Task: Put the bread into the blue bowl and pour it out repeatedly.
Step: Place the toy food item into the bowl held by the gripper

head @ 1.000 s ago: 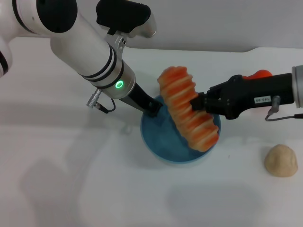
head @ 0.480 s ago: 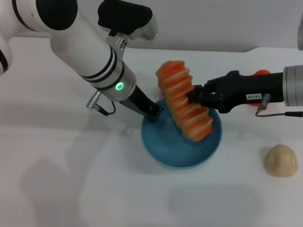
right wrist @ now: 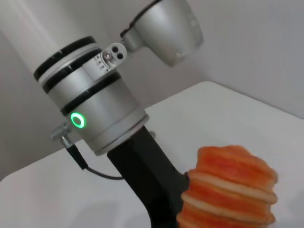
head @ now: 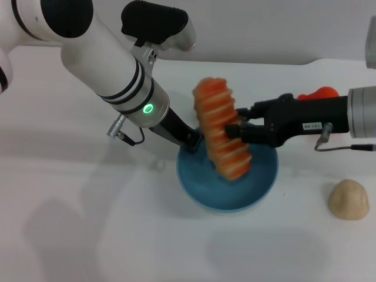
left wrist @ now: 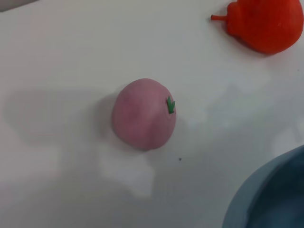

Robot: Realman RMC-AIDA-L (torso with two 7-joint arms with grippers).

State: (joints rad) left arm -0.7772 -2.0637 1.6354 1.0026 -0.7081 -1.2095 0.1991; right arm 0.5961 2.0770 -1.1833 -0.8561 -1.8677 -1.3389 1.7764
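The bread [head: 218, 124], striped orange and cream, hangs tilted over the blue bowl [head: 194, 187], with its lower end inside the bowl. My right gripper [head: 236, 130] is opening at the bread's side, coming in from the right. My left gripper [head: 191, 140] is shut on the bowl's far-left rim. The left wrist view shows the bowl's rim [left wrist: 266, 190] in one corner. The right wrist view shows the upper end of the bread [right wrist: 232, 190] and, beyond it, the left arm [right wrist: 95, 114].
A small round tan lump [head: 348, 200] lies on the white table to the right of the bowl. An orange-red toy [head: 320, 92] sits behind the right arm and also shows in the left wrist view [left wrist: 266, 23]. A pink round fruit [left wrist: 144, 114] lies near the bowl.
My right gripper has moved left with the bread. The bread has swung more upright, and its lower end has dropped into the bowl. The bowl and left gripper have barely shifted.
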